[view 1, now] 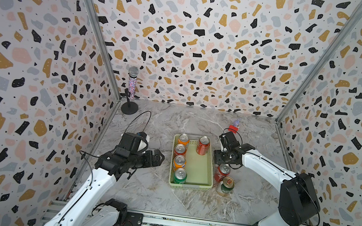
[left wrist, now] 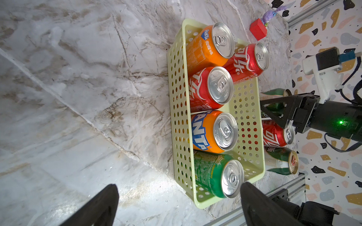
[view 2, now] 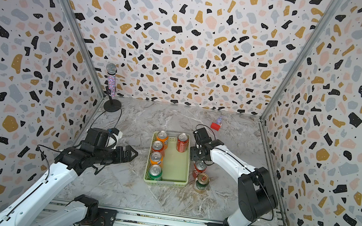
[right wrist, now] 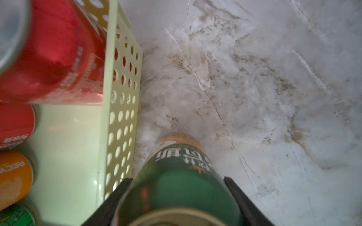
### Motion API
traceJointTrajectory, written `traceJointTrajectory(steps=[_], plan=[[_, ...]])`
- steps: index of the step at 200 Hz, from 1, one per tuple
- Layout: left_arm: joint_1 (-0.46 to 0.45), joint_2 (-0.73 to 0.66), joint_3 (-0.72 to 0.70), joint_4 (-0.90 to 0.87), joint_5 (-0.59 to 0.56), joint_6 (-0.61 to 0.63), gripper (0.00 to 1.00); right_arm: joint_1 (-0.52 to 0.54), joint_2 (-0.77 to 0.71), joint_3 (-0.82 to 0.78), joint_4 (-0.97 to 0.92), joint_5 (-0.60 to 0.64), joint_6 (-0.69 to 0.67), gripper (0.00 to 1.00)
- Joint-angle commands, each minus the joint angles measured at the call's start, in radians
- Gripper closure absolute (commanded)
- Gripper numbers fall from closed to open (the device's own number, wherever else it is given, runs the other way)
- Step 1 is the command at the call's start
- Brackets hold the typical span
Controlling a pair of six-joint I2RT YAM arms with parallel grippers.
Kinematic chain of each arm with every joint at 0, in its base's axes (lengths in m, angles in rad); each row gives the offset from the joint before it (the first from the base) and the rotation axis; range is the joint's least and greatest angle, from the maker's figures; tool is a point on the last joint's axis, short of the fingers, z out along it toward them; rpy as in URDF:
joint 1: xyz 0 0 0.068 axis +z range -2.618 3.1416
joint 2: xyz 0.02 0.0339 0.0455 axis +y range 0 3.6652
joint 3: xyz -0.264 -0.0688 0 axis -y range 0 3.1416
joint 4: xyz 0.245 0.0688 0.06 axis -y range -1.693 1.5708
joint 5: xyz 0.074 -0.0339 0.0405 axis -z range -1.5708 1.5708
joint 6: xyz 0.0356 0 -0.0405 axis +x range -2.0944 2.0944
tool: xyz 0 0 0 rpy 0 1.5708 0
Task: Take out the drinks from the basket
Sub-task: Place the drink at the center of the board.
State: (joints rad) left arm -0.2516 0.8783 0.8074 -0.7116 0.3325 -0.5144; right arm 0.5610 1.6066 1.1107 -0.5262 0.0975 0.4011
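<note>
Right wrist view: right gripper [right wrist: 177,179], two black wedge-shaped fingers clamped on the flanks of the held dark green can [right wrist: 176,187]. The can is a glossy cylinder with white lettering and a pale gold band at its foot, upright just outside a long wall of the basket [right wrist: 121,121]. Whether its foot touches the table [right wrist: 254,88] cannot be told.

Basket: shallow rectangle of pale green plastic, with a smooth floor [view 1: 201,169], sides punched with round holes and rounded corners. It sits mid-table in both top views.

Contents: five upright aluminium cans with brushed silver tops.
- Along the left wall, far to near: far orange can [view 1: 183,140], inner red can [view 1: 179,150], near orange can [view 1: 179,162], bright green can [view 1: 180,175].
- In the far right corner: corner red can [view 1: 203,145].

Outside, by the right wall: outer red can [view 1: 222,172], silver-topped. Close beside it on the near side is the gold-topped green can [view 1: 226,185].

Table: grey-white marble-patterned surface with brown veins and fine cracks.

Left gripper [left wrist: 178,185]: black fingers spread wide, low over the table to the left of the basket.

Other items:
- Glittery microphone [view 1: 132,80] on a round black stand, far left corner.
- Small red block [view 1: 233,128] with a small purple figure [view 1: 237,122] just beside it, far right.
</note>
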Motion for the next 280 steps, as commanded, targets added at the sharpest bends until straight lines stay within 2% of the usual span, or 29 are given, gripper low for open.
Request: traceJointTrajectory(steps=[1,48,159,241,280], plan=[[0.005,-0.002,-0.014,0.029,0.01,-0.006,0.0,-0.001,-0.02,0.014,0.02,0.008,0.008,0.53],[0.005,-0.001,-0.016,0.031,0.005,-0.007,0.0,-0.001,-0.04,0.002,0.018,0.004,0.008,0.39],[0.006,0.0,-0.018,0.031,0.004,-0.009,0.0,-0.001,-0.072,0.01,-0.008,0.011,-0.008,0.19],[0.005,0.0,-0.018,0.032,0.011,-0.009,0.0,-0.002,-0.147,0.078,-0.095,0.105,-0.045,0.15],[0.005,0.004,-0.02,0.034,0.02,-0.009,0.0,-0.002,-0.216,0.12,-0.111,0.069,-0.061,0.16]])
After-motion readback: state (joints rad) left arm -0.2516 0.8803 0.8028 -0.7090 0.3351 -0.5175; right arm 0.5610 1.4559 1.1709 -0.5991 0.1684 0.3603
